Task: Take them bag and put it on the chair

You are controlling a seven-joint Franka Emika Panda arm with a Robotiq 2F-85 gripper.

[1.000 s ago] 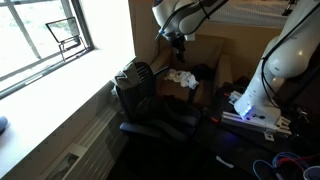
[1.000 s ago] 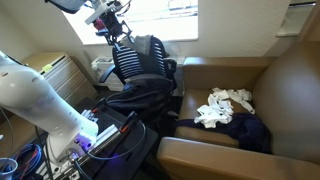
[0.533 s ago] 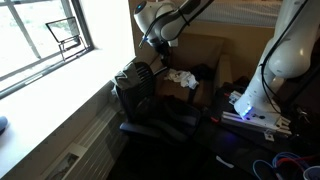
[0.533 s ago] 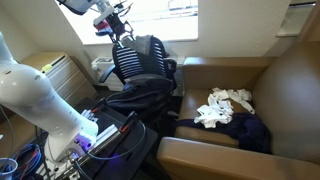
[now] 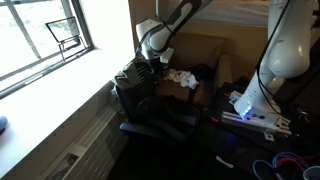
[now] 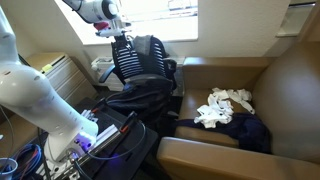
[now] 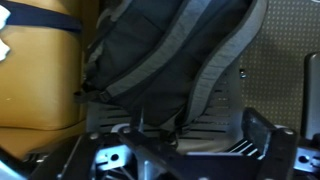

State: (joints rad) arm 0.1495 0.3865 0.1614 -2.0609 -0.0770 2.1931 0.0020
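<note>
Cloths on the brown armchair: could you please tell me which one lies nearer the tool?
The white crumpled cloth; the dark blue garment lies beyond it, farther from the tool.

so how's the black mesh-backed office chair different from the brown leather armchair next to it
The black office chair has a thin ribbed back; the brown armchair is thickly padded. The office chair carries a dark backpack; the armchair holds a crumpled white cloth and a dark garment. Both seats are occupied.
</note>
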